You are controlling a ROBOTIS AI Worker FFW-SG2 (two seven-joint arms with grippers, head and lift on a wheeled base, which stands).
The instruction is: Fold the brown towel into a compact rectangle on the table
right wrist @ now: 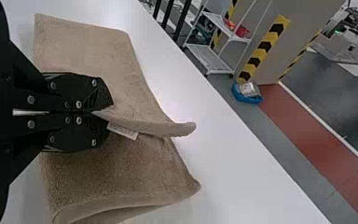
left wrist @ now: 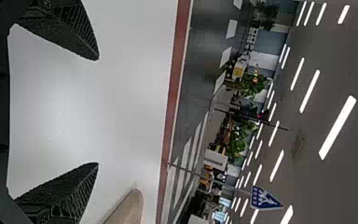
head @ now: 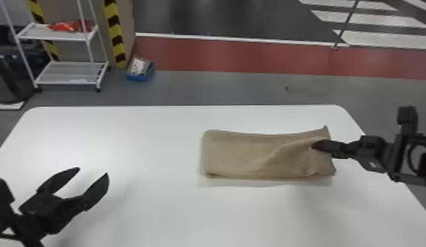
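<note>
- As we see it, the folded brown cloth towel [head: 235, 152] lies on the smooth white surface [head: 149, 213], right of centre.
- We have the black right gripper [head: 316, 145] pinching a raised fold, jaws closed on it.
- Our black left gripper [head: 93, 171] is well apart from the towel, jaws wide open.
- Beyond the surface, we see a white metal rack [head: 67, 73].

White table [head: 149, 210], folded brown towel [head: 238, 152] on it
</note>
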